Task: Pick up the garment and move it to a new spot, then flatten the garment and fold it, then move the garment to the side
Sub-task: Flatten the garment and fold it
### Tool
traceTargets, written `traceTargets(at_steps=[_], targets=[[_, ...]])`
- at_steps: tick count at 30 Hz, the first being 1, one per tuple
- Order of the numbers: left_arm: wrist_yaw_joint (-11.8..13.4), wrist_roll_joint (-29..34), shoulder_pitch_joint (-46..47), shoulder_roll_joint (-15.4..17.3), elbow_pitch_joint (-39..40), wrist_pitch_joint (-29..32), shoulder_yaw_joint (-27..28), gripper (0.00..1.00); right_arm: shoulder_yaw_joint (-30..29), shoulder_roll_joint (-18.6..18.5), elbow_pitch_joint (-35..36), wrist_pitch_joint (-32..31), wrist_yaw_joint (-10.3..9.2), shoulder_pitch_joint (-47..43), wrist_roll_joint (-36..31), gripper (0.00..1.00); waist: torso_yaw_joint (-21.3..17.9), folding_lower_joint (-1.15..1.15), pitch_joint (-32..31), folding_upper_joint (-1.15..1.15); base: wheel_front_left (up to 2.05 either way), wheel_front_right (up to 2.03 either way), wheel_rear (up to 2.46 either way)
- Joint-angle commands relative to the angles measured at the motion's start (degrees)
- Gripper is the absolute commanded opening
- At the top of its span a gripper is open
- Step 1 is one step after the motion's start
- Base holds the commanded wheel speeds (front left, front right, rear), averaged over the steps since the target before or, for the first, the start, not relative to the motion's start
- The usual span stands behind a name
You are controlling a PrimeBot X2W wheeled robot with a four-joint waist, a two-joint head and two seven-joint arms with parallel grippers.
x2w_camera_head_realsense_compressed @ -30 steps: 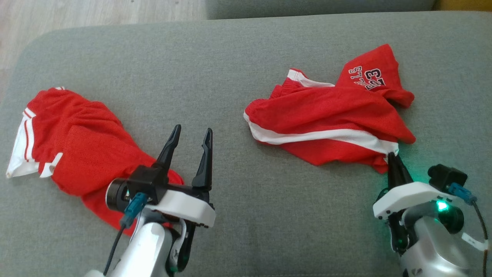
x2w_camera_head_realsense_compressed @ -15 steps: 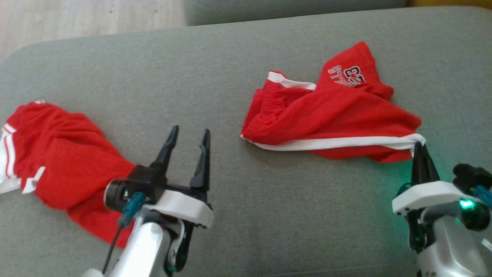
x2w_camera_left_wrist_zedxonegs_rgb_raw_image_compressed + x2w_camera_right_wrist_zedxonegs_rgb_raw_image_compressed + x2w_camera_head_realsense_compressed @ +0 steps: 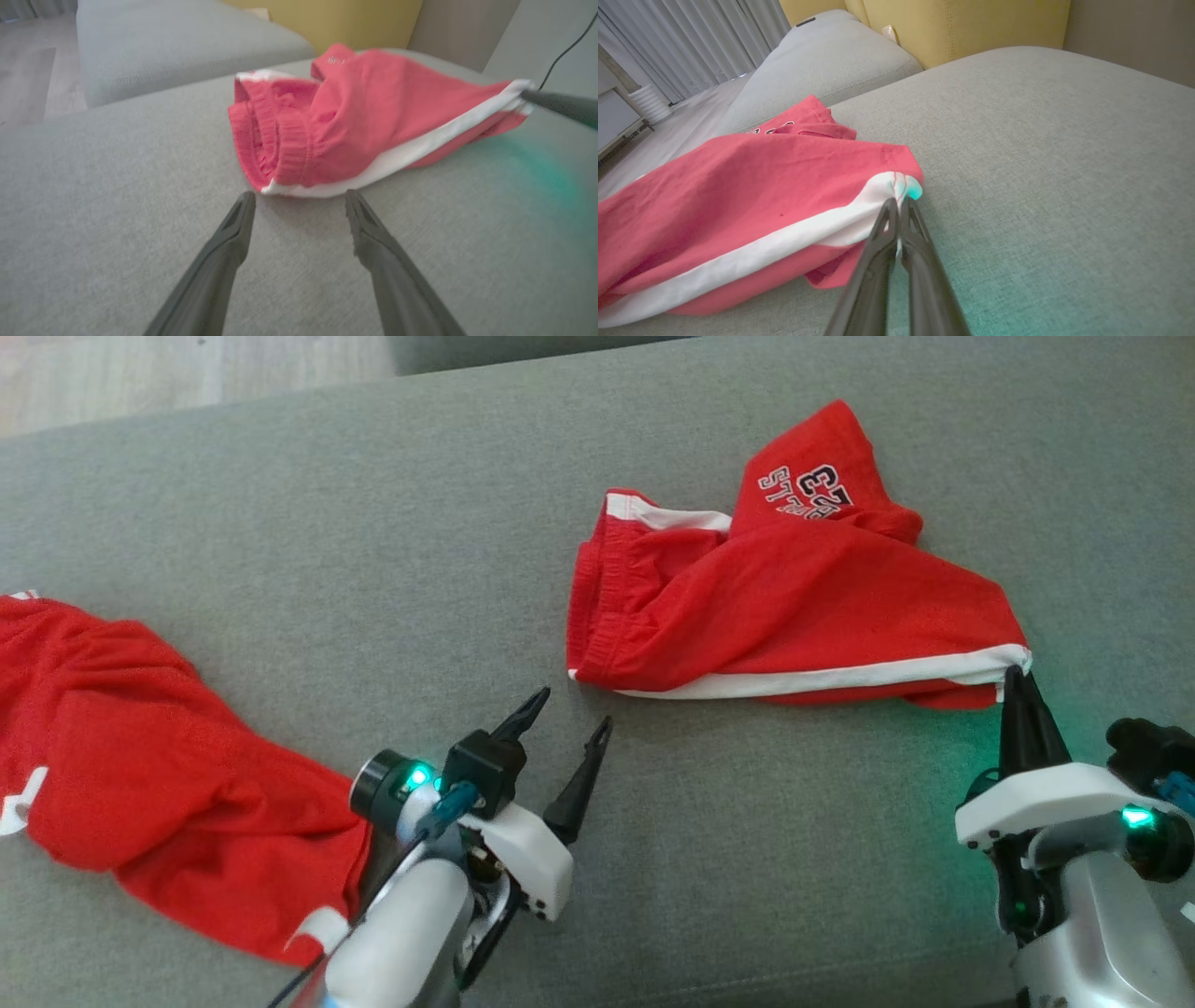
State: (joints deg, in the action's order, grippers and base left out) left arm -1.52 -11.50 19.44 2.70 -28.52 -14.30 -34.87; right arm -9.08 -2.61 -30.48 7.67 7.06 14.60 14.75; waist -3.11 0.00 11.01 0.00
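The shorts [image 3: 794, 616] lie on the grey cushion [image 3: 373, 523], right of centre in my head view. They are red and rumpled, and a white stripe [image 3: 840, 677] runs along their near edge. A flap with dark-and-white lettering [image 3: 808, 490] sticks out on the far side.

My right jaws are pressed together, pinching the right-hand corner of the shorts [image 3: 738, 186] where the stripe ends. In my right wrist view the white cloth bunches just past the tips. From that corner the fabric runs taut and low towards the ribbed waistband [image 3: 607, 616] at the other end.

My left jaws are spread and hold nothing. They point at the waistband end of the shorts [image 3: 364, 116], and their tips sit close in front of the white lower edge, one to either side of that corner. They do not touch the cloth; my left wrist view is only slightly blurred. My right fingers [image 3: 560, 103] come in from its right edge, at the stripe's end.

A second red garment [image 3: 140, 756] lies well apart at my left, beside my left forearm. Green light glows on the cushion near my right wrist.
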Motion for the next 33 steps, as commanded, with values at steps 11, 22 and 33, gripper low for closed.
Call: traceTargets(at_steps=[11,22,33], targets=[[1.7,1.0,10.4,0.2,-10.4,-0.7,-1.5,1.00,3.6,-0.3,3.6,-1.0,0.43,0.8,1.6,0.00,-2.7,0.00,2.5,0.00,0.00,0.00,0.00],[2.2,-0.4,14.1,0.2,-12.9,-0.7,-3.8,1.00,5.1,-0.3,4.2,-1.0,0.43,1.3,2.6,0.00,-4.5,0.00,4.1,0.00,0.00,0.00,0.00],[0.4,-2.1,14.5,0.2,-11.0,-0.7,-5.2,0.00,4.6,-0.3,4.3,-0.9,0.43,1.9,2.4,0.00,-3.8,0.00,4.4,0.00,0.00,0.00,0.00]])
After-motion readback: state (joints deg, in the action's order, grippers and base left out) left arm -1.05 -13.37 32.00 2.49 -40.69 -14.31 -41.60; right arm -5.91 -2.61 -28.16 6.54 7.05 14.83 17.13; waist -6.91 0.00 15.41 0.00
